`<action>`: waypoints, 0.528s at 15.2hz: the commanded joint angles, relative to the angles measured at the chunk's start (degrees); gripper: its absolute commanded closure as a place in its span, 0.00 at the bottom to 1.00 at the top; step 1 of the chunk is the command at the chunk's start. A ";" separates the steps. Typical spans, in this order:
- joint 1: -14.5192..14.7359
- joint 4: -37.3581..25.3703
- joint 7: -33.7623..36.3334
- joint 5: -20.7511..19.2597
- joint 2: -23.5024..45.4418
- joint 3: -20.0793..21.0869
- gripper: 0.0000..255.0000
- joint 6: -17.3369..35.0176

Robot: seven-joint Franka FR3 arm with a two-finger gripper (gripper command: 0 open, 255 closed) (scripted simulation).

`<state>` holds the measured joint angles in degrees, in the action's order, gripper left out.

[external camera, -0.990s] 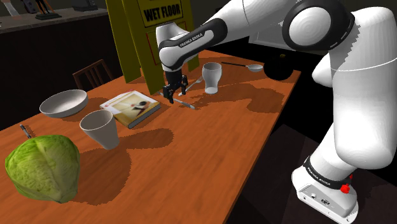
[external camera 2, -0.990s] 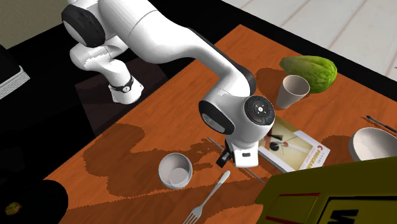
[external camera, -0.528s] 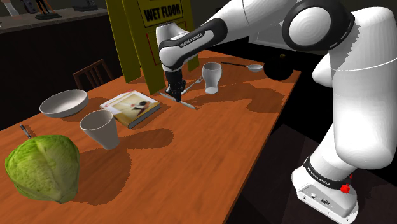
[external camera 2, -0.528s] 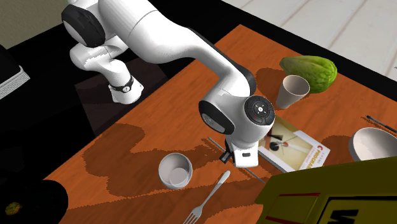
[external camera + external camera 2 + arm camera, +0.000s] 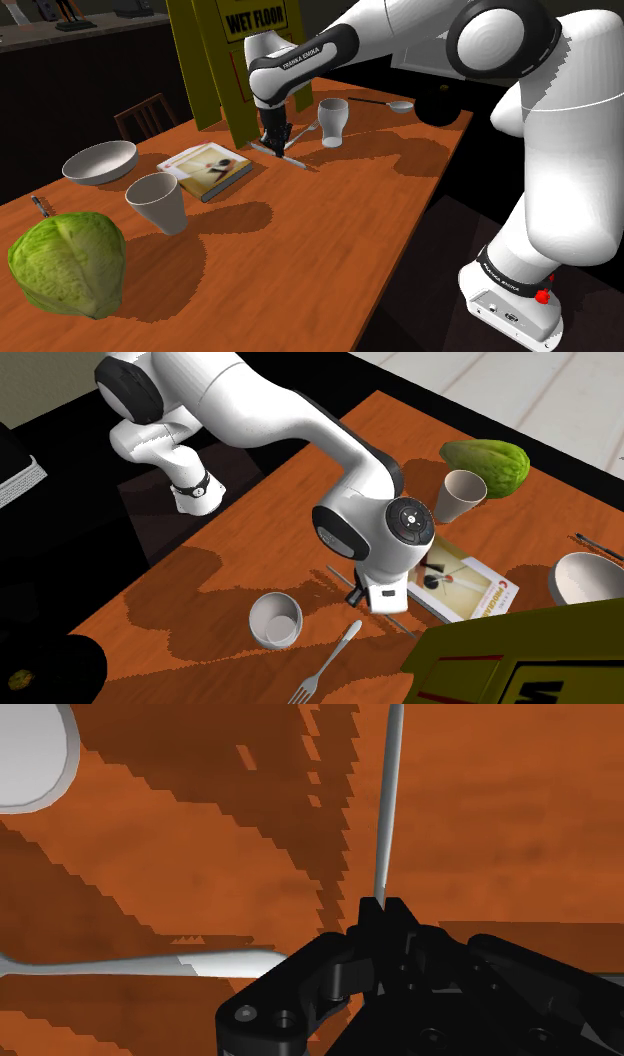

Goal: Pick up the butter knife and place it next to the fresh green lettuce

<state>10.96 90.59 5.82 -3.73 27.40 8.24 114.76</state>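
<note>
Bowl [image 5: 100,160]: white, nothing in it. It stands apart from the book [image 5: 208,168], on the book's left in the shoulder view.
Tumbler [image 5: 158,202]: white, upright, nothing in it. It is near the book's corner, between the book and the lettuce [image 5: 67,262].
Footed cup [image 5: 333,122]: white and upright. Seen from above in the second exterior view, its hollow is bare. It stands on the far side of the book from the bowl, well apart.
Claw [image 5: 383,912]: the black fingers are pressed together on the butter knife [image 5: 388,794], pinching the thin grey strip near its middle. The rest of the knife runs out on both sides of the fingertips.
Butter knife, location: just off the book's edge on the footed cup's side, over the wooden table [image 5: 330,230]. I cannot tell whether it rests on the wood or is raised off it.
Fork [image 5: 305,130]: flat on the table between the knife and the footed cup, further from the book than the knife.
Lettuce: green, well apart from the book, beyond the tumbler.
</note>
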 commanded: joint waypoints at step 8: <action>-0.01 -3.95 -0.20 0.35 -1.99 0.18 1.00 -5.92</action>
<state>10.98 87.11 5.69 -3.42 25.57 8.42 109.48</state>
